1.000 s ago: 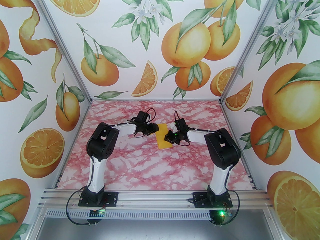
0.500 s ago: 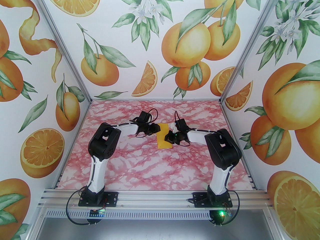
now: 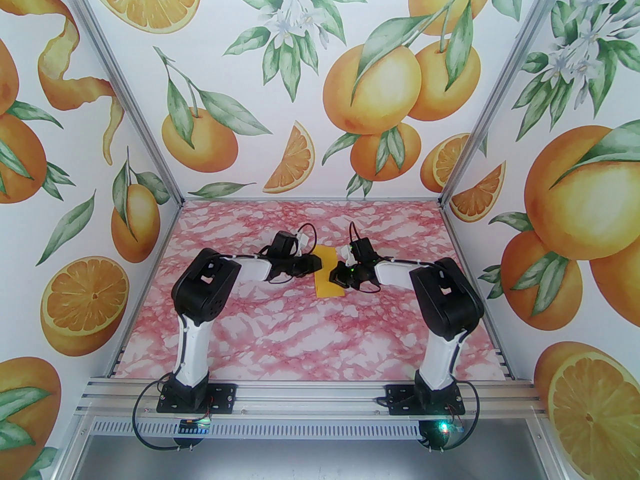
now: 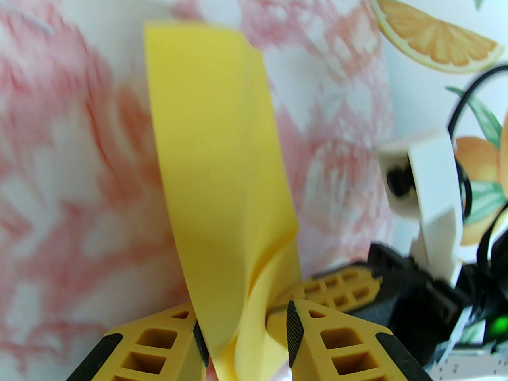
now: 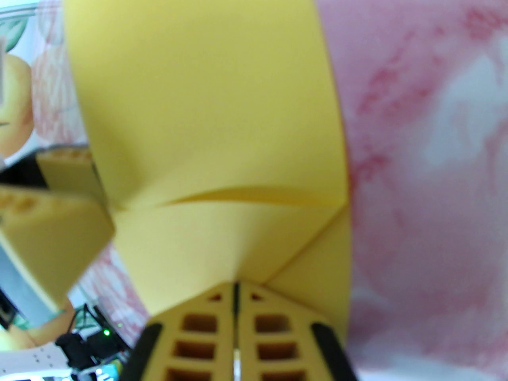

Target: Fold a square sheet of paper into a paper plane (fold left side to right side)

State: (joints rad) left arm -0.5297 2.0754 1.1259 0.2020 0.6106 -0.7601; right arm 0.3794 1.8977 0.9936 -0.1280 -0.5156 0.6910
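Note:
The square sheet of paper [image 3: 330,282] lies folded over into a narrow yellow strip at mid-table. My left gripper [image 3: 316,263] is at its left long edge. In the left wrist view its fingers stand apart around the sheet's [image 4: 214,153] rounded fold, so the left gripper [image 4: 246,337] is open; the fold touches the left pad [image 4: 200,343]. My right gripper [image 3: 336,274] is at the strip's right edge. Seen from the right wrist, the right gripper [image 5: 236,286] is shut with its tips against the paper [image 5: 206,93], where creases meet. No paper plane shape shows.
The table [image 3: 300,338] has a pink marbled top, walled on three sides by panels printed with oranges. An aluminium rail [image 3: 310,393] at the near edge carries both arm bases. The two grippers work close together, almost finger to finger.
The left arm has dropped lower and its wrist has tipped toward the table at the paper's left edge. The right arm and the paper stay put.

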